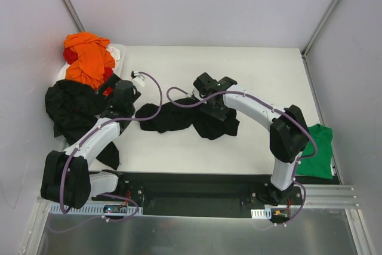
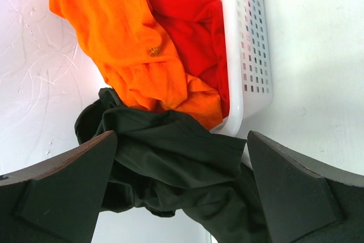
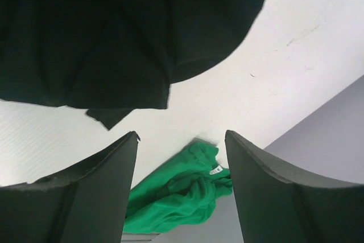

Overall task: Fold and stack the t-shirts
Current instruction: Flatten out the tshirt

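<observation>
Occupying the far left corner of the white surface (image 1: 250,70): one white perforated plastic basket (image 2: 253,38), heaped above its rim.
- Bright orange cloth t-shirt (image 1: 89,58), crumpled, on top of the heap and spilling over the basket's side.
- Red cloth t-shirt (image 2: 193,32), bunched inside the basket, touching the orange one and largely covered by it.

At the surface's left edge, just beside the basket:
- Black cloth t-shirt (image 1: 68,106), in a loose rumpled mound. In the left wrist view its folds touch the basket's corner and the orange hem.
- Left gripper (image 2: 182,163), jaws spread fully wide, above this black mound and holding nothing.

At the middle of the surface, between the two arms:
- Second black cloth t-shirt (image 1: 173,119), crumpled into a long low strip, unfolded. No print can be made out on either black shirt.
- Right gripper (image 3: 181,140), jaws apart with nothing between them, over the right end of this strip.

At the near right edge, beside the right arm's base, well apart from the rest:
- Bright green cloth t-shirt (image 1: 319,147), lying in a flattish bundle, partly hidden by the arm in the top view.
</observation>
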{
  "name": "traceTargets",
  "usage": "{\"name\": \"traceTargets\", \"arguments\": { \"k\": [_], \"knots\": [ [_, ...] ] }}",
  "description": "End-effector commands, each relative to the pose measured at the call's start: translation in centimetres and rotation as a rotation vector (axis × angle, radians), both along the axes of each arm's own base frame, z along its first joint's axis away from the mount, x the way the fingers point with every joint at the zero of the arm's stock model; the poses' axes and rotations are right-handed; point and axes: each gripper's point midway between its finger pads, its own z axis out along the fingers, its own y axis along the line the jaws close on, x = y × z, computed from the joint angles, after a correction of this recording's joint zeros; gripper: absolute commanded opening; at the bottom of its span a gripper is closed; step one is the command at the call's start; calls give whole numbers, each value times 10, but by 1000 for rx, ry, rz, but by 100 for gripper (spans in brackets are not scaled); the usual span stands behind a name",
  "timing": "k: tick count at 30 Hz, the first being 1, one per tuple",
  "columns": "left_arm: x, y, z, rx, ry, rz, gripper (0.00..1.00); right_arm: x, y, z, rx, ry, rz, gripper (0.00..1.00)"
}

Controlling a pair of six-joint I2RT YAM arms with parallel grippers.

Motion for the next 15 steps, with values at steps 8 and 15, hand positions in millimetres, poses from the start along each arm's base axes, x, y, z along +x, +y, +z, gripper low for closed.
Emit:
{"name": "traceTargets", "arguments": {
  "k": [8,15],
  "knots": [
    [0,-4,-8,-25,-16,-8,99,-29,30,5,244,121,-13,63],
    [0,-4,-12,-20,-3,-7,99,-11,35,4,393,126,-59,62]
  ]
}}
